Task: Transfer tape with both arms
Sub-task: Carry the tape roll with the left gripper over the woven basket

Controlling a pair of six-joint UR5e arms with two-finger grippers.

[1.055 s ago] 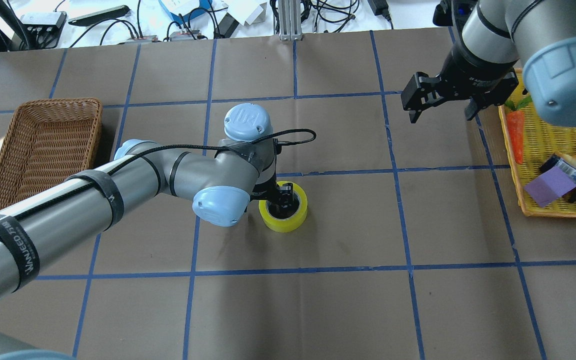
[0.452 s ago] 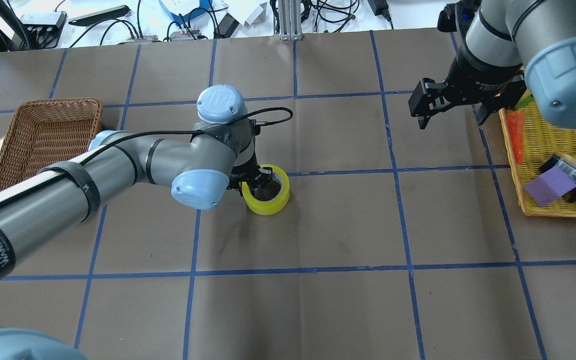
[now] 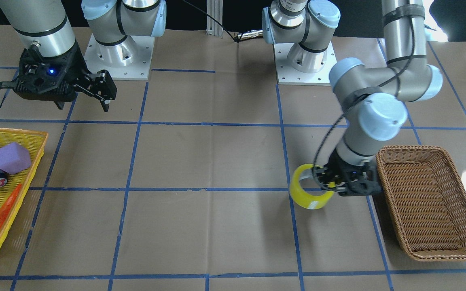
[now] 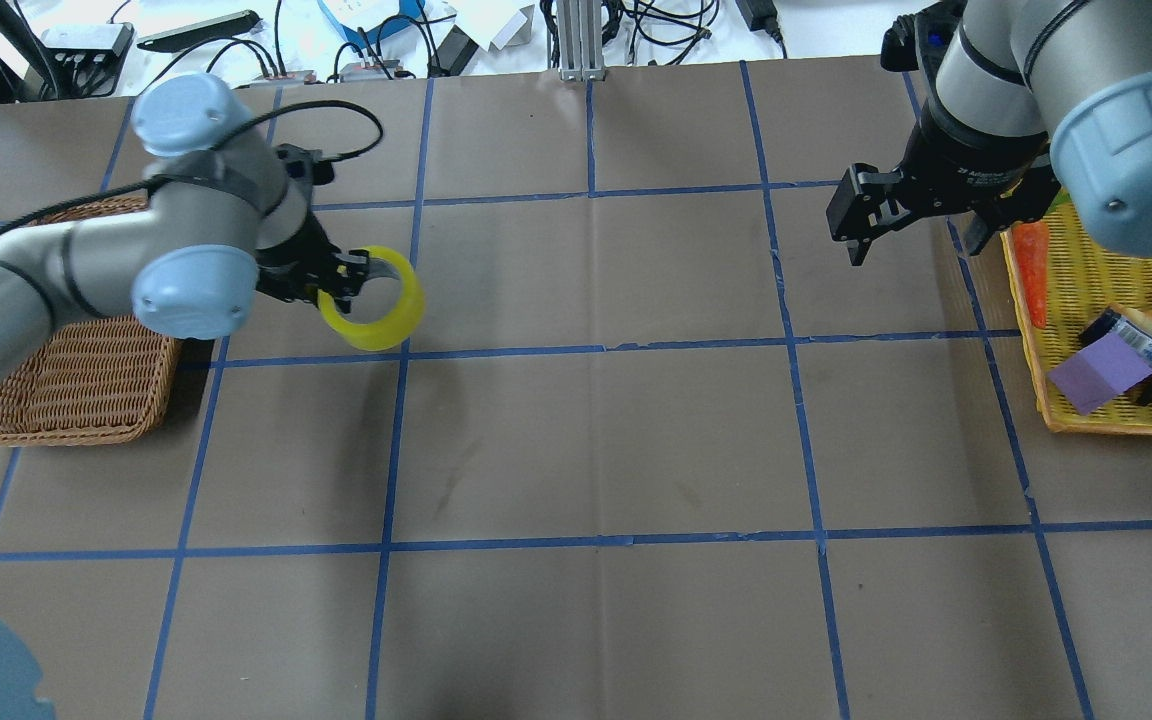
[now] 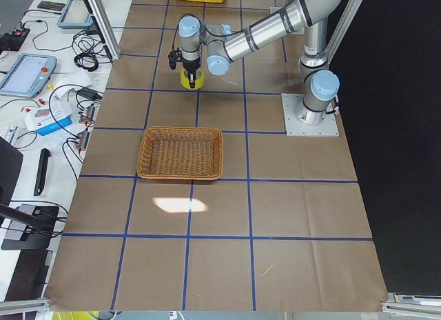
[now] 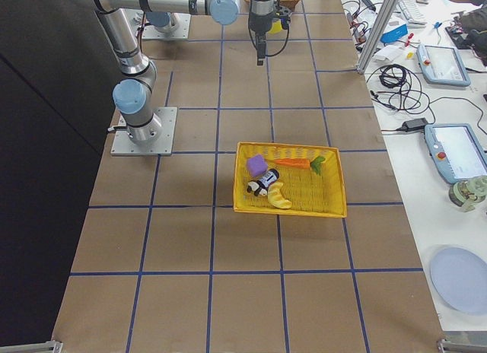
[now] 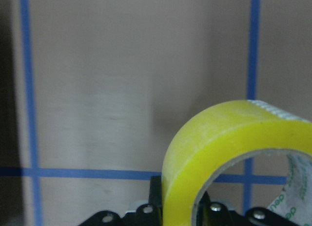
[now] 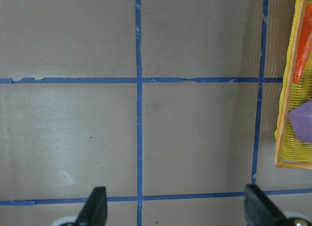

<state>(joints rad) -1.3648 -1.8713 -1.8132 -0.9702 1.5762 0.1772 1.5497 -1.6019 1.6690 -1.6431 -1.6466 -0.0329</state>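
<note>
The yellow tape roll (image 4: 398, 318) hangs tilted above the table, just right of the brown wicker basket (image 4: 66, 390). My left gripper (image 4: 341, 285) is shut on the roll's wall, one finger inside the ring and one outside. The front-facing view shows the tape (image 3: 312, 201) in the left gripper (image 3: 326, 182) beside the basket (image 3: 431, 202). The left wrist view shows the roll (image 7: 219, 153) close up over bare table. My right gripper (image 4: 911, 240) is open and empty at the far right, above the table, with nothing between its fingertips in the right wrist view (image 8: 178, 209).
A yellow tray (image 4: 1116, 425) at the right edge holds an orange carrot (image 4: 1033, 265), a purple block (image 4: 1096, 372) and other small items. Cables and devices lie beyond the table's far edge. Blue tape lines grid the brown table.
My left arm has lifted the tape off the table's middle and carried it left, up to the brown basket. My right gripper has shifted only slightly.
</note>
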